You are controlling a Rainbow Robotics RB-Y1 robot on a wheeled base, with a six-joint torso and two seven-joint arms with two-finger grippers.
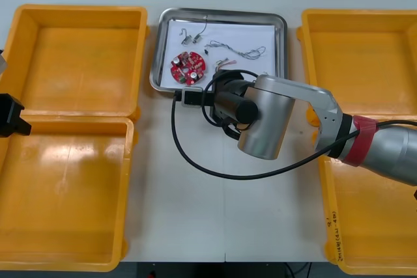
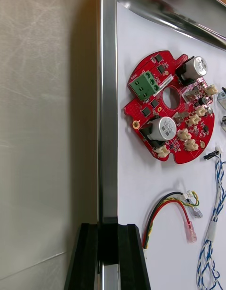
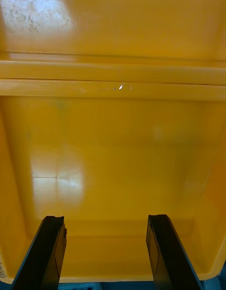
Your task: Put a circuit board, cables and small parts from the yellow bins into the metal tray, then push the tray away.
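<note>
The metal tray (image 1: pixel 281 30), white inside, stands at the table's far middle. In it lie a round red circuit board (image 1: pixel 187 68), a blue and white cable (image 1: pixel 238 48), a red and yellow cable (image 1: pixel 225 64) and small metal parts (image 1: pixel 186 37). My right gripper (image 1: pixel 189 96) is at the tray's near rim; in the right wrist view its fingers (image 2: pixel 84 257) stand close together with the rim (image 2: pixel 107 130) between them, the board (image 2: pixel 172 113) and red and yellow cable (image 2: pixel 165 214) just beyond. My left gripper (image 3: pixel 106 247) hangs open over a left bin, holding nothing.
Two yellow bins stand at the left (image 1: pixel 78 50) (image 1: pixel 65 193) and two at the right (image 1: pixel 365 56) (image 1: pixel 371 226), all bare inside as far as shown. The right arm's own black cable (image 1: pixel 195 161) loops over the table in front of the tray.
</note>
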